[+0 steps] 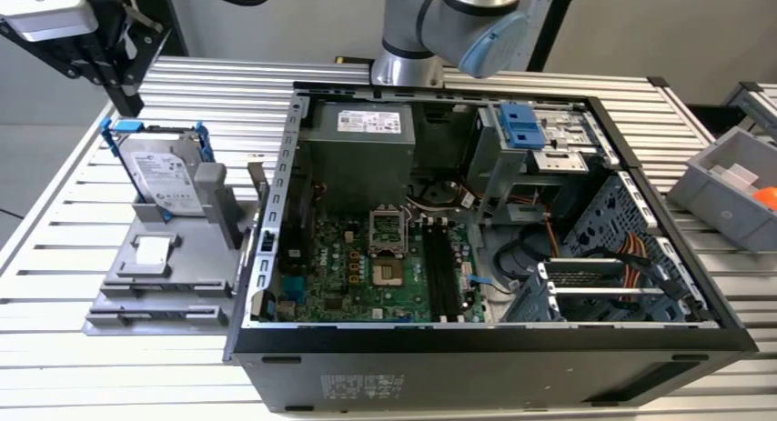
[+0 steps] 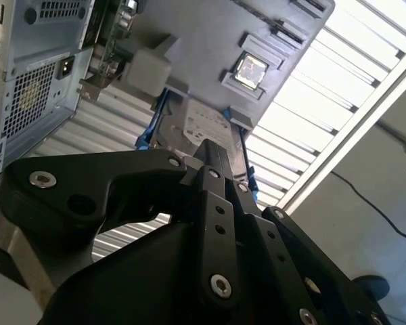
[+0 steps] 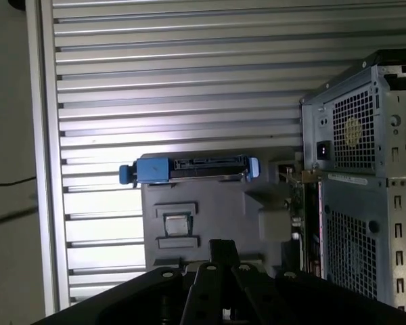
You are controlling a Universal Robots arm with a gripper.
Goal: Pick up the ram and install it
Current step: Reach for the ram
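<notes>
Hangs above the tray (image 3: 257, 196) with gripper (image 3: 223, 247) jaws together (nothing held); ram (image 1: 257, 186) in the slots at the tray's front, on edge, crosswise to the case's wall.

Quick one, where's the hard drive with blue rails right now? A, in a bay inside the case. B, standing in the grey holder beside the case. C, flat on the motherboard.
B: the hard drive stands in the grey holder, outside the computer case, on the exterior view's left.
</notes>
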